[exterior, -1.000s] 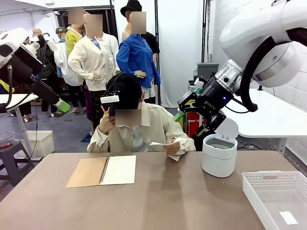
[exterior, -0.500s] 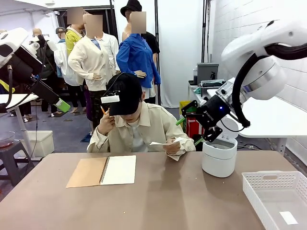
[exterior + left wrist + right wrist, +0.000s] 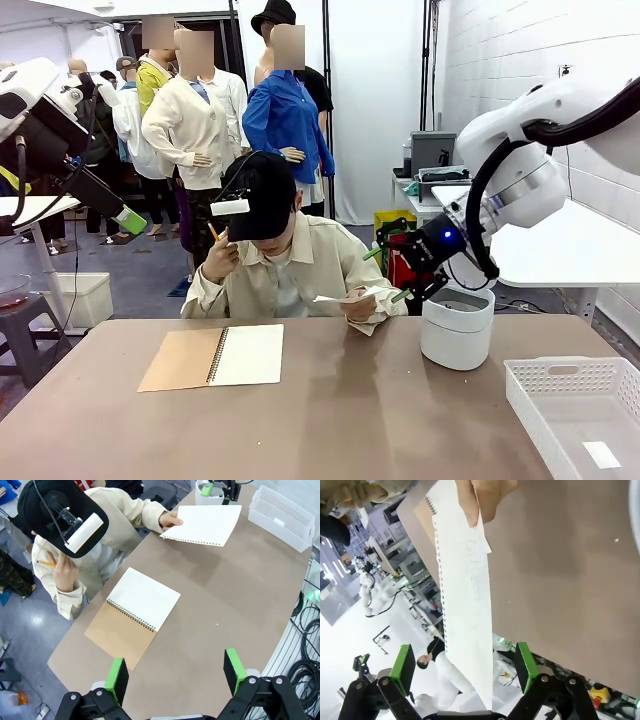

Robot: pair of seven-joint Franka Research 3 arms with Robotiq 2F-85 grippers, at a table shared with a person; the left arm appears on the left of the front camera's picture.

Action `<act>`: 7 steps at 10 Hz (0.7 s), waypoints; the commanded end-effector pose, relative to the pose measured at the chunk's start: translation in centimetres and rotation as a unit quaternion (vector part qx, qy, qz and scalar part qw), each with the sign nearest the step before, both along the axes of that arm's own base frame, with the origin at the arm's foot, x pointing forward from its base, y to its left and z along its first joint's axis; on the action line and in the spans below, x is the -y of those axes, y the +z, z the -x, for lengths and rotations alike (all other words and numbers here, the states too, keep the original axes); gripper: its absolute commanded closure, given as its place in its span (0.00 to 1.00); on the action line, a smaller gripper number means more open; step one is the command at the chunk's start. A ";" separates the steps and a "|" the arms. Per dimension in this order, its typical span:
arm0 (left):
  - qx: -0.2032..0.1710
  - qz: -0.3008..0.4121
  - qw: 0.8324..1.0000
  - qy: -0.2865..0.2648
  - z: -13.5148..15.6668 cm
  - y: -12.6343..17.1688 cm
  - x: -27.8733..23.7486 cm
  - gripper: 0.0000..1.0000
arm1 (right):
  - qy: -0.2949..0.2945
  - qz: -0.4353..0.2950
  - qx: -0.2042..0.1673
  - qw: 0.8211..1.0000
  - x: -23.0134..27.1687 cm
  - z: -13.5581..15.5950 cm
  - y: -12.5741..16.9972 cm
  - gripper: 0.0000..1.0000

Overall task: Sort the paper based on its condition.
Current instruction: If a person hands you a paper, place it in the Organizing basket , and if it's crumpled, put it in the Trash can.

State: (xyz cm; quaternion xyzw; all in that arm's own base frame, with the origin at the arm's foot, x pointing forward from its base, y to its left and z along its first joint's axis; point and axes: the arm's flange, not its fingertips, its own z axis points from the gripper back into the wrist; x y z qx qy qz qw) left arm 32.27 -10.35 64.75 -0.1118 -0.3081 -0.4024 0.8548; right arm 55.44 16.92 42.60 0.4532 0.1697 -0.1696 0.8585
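Person holds out the paper [image 3: 335,298]
It is in the person's hand [image 3: 360,305] at the table's [image 3: 350,420] 12 o'clock, the right gripper [image 3: 387,274] at its 2 o'clock, fingers wide. Looks light, floppy, easy to tear: pinch the free edge softly. Left gripper [image 3: 175,670] is wide too

The right claw [image 3: 388,272] stood wide open, held out forward at mid height, while the left claw [image 3: 175,672] hovered high, also open
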 end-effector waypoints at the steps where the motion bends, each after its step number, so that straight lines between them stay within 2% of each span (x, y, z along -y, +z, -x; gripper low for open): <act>1: 0.000 0.000 1.000 0.000 0.0 0.0 0.0 0.00 | 0.006 -0.031 -0.035 0.999 -1.1 -0.9 -1.0 0.00; 6: 0.000 0.000 1.000 0.000 0.0 0.0 0.0 0.00 | 0.033 -0.045 -0.035 0.998 -2.3 0.1 -1.7 0.00; 7: 0.000 0.000 1.000 0.000 0.0 0.0 0.0 0.00 | 0.052 -0.051 -0.016 0.997 -2.1 0.0 -1.9 0.14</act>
